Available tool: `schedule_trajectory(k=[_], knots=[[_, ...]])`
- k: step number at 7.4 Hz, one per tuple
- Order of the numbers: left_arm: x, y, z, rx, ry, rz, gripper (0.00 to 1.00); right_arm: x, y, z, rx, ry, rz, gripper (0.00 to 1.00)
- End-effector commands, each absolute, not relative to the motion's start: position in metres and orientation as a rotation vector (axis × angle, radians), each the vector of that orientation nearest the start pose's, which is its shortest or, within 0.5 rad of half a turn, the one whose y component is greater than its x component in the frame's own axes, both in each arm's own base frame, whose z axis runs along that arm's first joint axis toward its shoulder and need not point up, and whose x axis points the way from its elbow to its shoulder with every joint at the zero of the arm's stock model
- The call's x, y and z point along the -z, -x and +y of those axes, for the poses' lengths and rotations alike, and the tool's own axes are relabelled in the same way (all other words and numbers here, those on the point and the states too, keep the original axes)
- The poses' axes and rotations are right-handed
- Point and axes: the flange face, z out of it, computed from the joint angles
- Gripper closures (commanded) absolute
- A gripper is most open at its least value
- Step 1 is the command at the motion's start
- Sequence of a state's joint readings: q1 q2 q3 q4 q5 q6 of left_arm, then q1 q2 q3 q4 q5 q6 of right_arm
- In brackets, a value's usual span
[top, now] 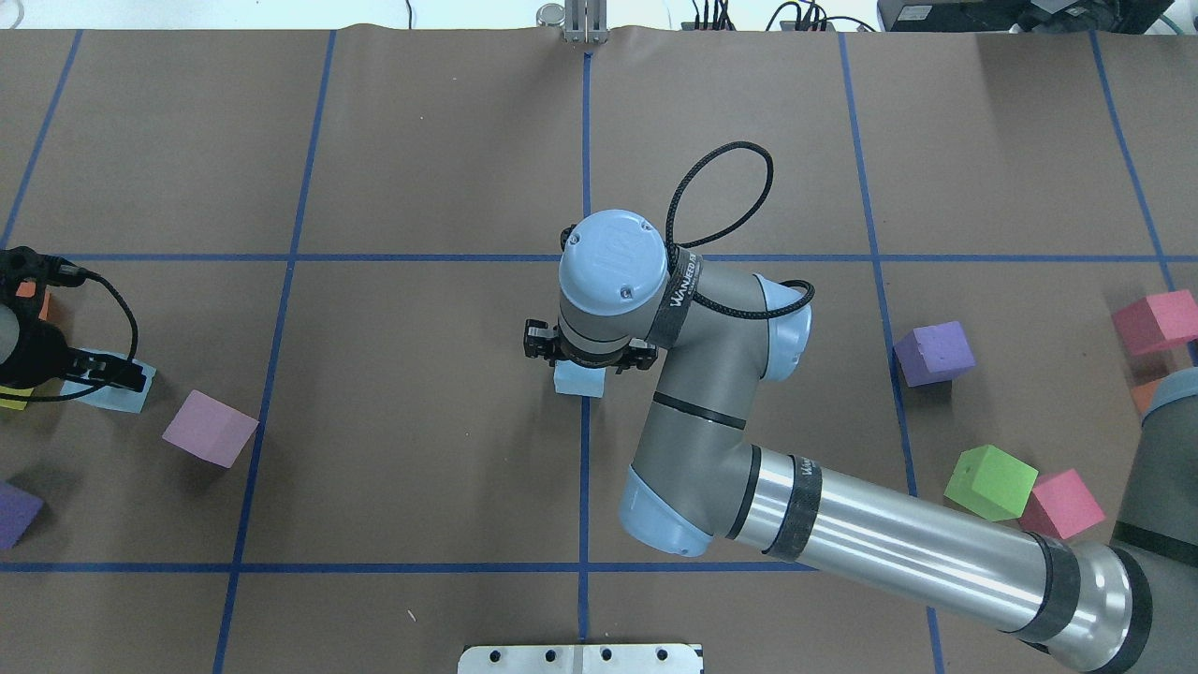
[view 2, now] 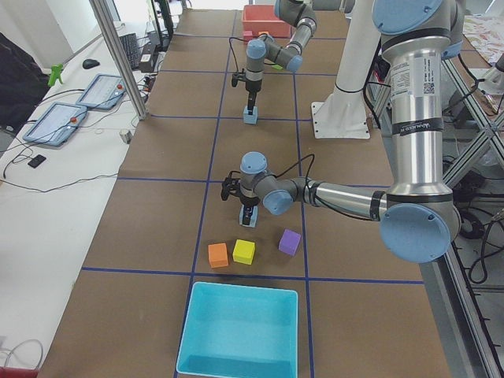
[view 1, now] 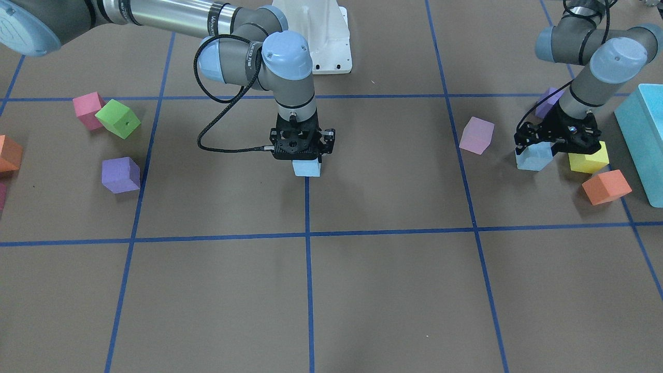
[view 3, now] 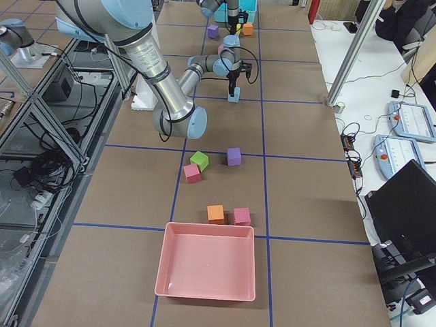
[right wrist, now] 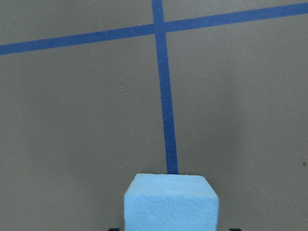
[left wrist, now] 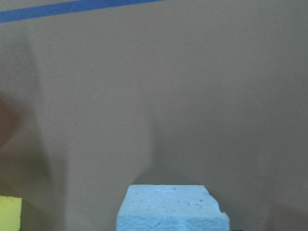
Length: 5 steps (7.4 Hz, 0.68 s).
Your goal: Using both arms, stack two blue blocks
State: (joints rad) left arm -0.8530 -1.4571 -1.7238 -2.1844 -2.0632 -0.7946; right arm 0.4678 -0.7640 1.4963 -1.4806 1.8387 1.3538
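One sky-blue block (view 1: 306,169) sits on the blue tape line at the table's middle, also in the overhead view (top: 578,382) and the right wrist view (right wrist: 171,202). My right gripper (view 1: 306,159) stands upright over it, its black tips apart and opening. The second sky-blue block (view 1: 533,159) rests on the table on my left side, also in the overhead view (top: 122,401) and the left wrist view (left wrist: 171,207). My left gripper (view 1: 539,147) stands upright over this block. I cannot tell how far its fingers are open or whether it grips.
Next to the left block are a yellow cube (view 1: 590,161), an orange cube (view 1: 606,186), a purple cube (view 1: 548,101), a lilac-pink cube (view 1: 476,134) and the turquoise box (view 1: 645,140). On my right side lie purple (view 1: 120,175), green (view 1: 118,118) and pink (view 1: 88,110) cubes.
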Motion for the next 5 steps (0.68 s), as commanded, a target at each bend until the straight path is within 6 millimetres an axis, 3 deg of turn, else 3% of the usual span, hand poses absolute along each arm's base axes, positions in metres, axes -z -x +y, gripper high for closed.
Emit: schedule_trajectory(k=[1,3,4,5], knots=[[-0.578,-0.249,-0.416,-0.088,-0.139,0.783,0.27,-0.188,0.609,-0.428,-0.120,-0.039,-0.851,0.05],[-0.582,-0.249,-0.416,-0.086,-0.134,0.779,0.33,-0.185,0.601,-0.436,-0.104,-0.055,-0.859,0.00],[-0.582,-0.249,-0.416,-0.086,-0.133,0.778,0.35,-0.189,0.585,-0.452,-0.101,-0.064,-0.857,0.00],[-0.582,-0.249,-0.416,-0.086,-0.134,0.779,0.36,-0.198,0.557,-0.477,-0.089,-0.056,-0.864,0.00]])
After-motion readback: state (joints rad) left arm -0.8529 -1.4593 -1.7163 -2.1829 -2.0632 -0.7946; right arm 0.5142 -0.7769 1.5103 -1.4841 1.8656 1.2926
